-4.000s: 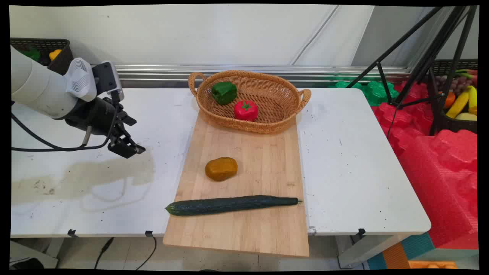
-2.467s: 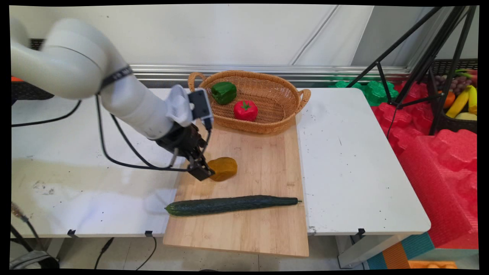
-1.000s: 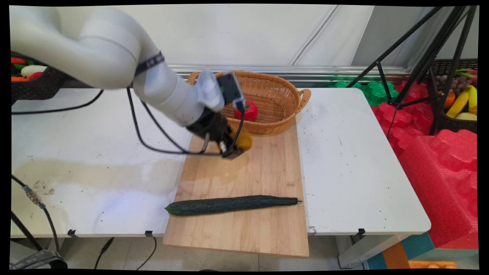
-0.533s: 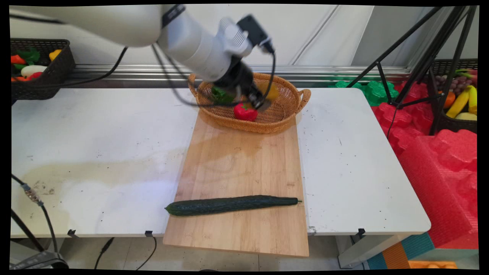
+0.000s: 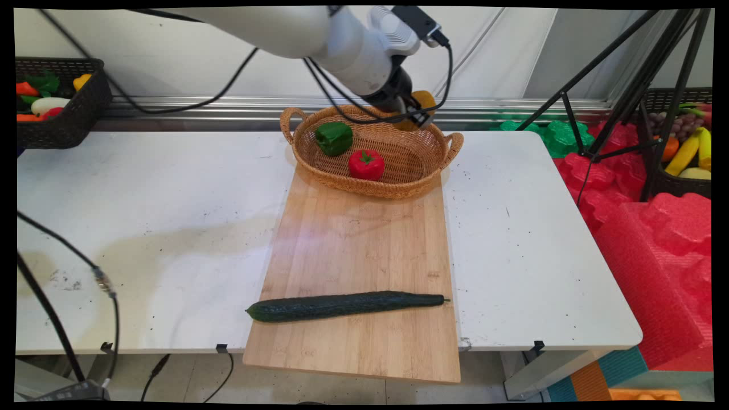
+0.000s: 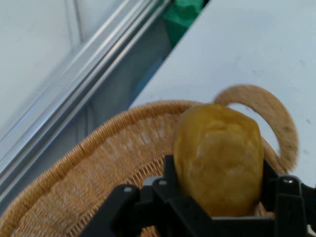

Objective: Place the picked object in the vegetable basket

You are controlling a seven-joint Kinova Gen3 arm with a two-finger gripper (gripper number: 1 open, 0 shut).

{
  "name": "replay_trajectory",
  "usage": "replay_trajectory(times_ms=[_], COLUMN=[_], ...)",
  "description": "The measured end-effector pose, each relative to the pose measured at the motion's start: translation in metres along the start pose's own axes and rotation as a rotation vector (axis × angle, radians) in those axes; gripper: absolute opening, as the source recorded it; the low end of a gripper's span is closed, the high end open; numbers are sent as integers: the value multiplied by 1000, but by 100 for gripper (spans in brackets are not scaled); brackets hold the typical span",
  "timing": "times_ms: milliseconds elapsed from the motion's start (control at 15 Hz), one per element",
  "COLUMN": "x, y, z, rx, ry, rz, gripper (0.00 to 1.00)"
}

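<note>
My gripper [image 5: 417, 115] is shut on a yellow-brown potato [image 5: 420, 102], holding it in the air over the far right part of the wicker basket [image 5: 433, 165]. In the hand view the potato [image 6: 219, 158] fills the space between the fingers, with the basket's rim [image 6: 98, 138] and one handle [image 6: 284, 123] below it. Inside the basket lie a green pepper [image 5: 334, 138] and a red tomato [image 5: 366, 164]. A long dark cucumber [image 5: 342, 305] lies across the near part of the wooden cutting board [image 5: 364, 245].
A dark basket of vegetables [image 5: 57, 102] stands at the table's far left. Black tripod legs [image 5: 615, 85], red foam [image 5: 655, 239] and a fruit crate [image 5: 683, 148] lie off the table's right side. Black cables [image 5: 68, 273] hang at the near left.
The gripper came from the left, shut on the potato on the board, lifted it and carried it up and away to above the basket's far right side.
</note>
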Motion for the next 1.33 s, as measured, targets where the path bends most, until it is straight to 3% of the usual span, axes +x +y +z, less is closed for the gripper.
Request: replay_trajectory(times_ms=[267,667,1333], x=[10,8,-14], y=[-1,-8,-13], z=[56,109,140], rx=[24,36,20], ry=[-29,-77,-144], rz=[-59,-115,-164], gripper=[0,0,0])
